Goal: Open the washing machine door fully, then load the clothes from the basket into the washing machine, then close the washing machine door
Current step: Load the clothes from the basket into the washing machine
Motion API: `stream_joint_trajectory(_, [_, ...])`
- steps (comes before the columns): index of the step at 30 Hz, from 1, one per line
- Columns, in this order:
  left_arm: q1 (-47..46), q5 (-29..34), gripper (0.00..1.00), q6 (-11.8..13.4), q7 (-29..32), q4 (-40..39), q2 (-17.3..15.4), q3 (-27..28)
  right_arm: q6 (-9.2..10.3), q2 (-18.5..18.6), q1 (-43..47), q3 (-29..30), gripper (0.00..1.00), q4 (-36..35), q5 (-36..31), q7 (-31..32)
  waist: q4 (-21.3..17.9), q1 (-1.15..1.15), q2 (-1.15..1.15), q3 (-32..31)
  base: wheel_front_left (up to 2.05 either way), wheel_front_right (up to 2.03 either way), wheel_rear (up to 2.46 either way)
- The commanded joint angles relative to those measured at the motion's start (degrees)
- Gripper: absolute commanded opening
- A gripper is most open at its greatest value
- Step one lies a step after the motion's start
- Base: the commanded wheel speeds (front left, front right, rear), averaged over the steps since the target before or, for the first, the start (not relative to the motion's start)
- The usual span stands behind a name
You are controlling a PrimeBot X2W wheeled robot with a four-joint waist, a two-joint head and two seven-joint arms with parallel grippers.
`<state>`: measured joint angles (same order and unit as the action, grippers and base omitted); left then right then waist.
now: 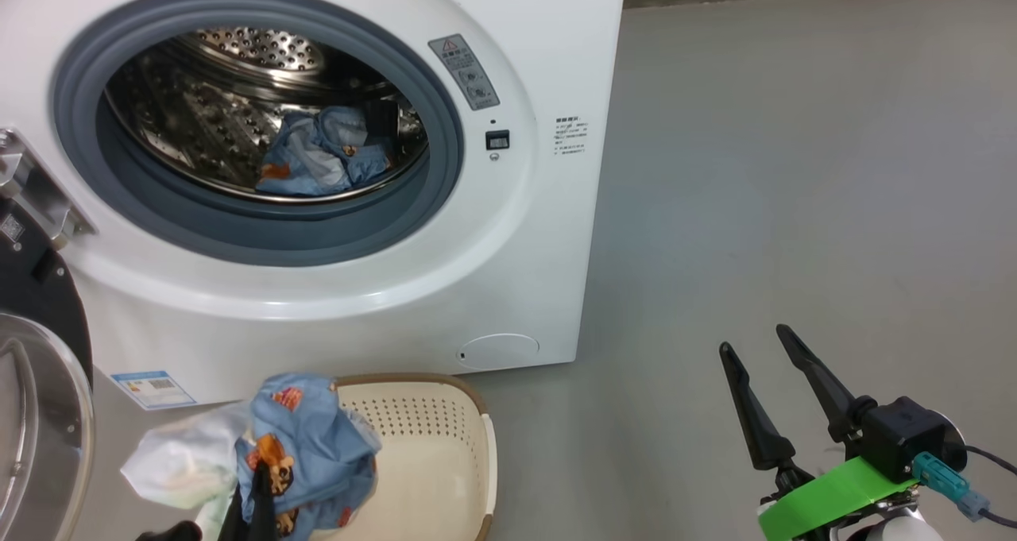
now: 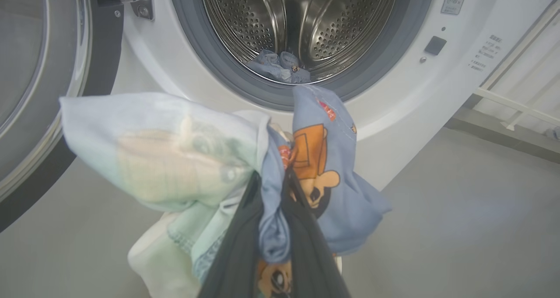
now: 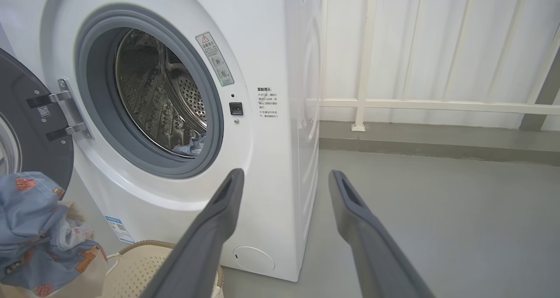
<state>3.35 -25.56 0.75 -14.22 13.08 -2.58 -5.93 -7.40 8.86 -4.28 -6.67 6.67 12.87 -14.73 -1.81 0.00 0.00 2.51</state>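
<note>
Your left gripper is pinched tight; your right one stands wide and empty.

Your left gripper [image 1: 256,484] sits at the lower left of the head view. Its two dark fingers [image 2: 236,254] rise from the bottom edge of its wrist view, pressed together on a fold of the clothes [image 2: 323,158]. Your right gripper [image 1: 753,341] is at the lower right. Its fingers [image 3: 205,236] are spread in a V with nothing between them, leaning up and to the left, and a strip of green tape [image 1: 826,495] crosses its wrist.
</note>
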Motion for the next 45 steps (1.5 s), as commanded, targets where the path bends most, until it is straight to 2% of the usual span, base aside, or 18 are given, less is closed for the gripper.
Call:
stream_joint_trajectory(1, [-0.4, 0.2, 0.00, 0.3, -0.8, -1.7, -0.3, 1.9, -0.09, 0.6, 0.4, -1.4, 1.00, -1.1, 0.3, -0.3, -0.2, 0.00, 0.00, -0.4, 0.00, 0.00, 0.00])
stream_joint_trajectory(45, [4.6, 1.9, 0.00, 2.5, 0.1, -10.8, -2.3, 1.5, -0.09, 0.6, 3.6, -1.5, 1.00, -1.0, 0.9, -0.3, -2.2, 0.00, 0.00, -2.9, 0.00, 0.00, 0.00])
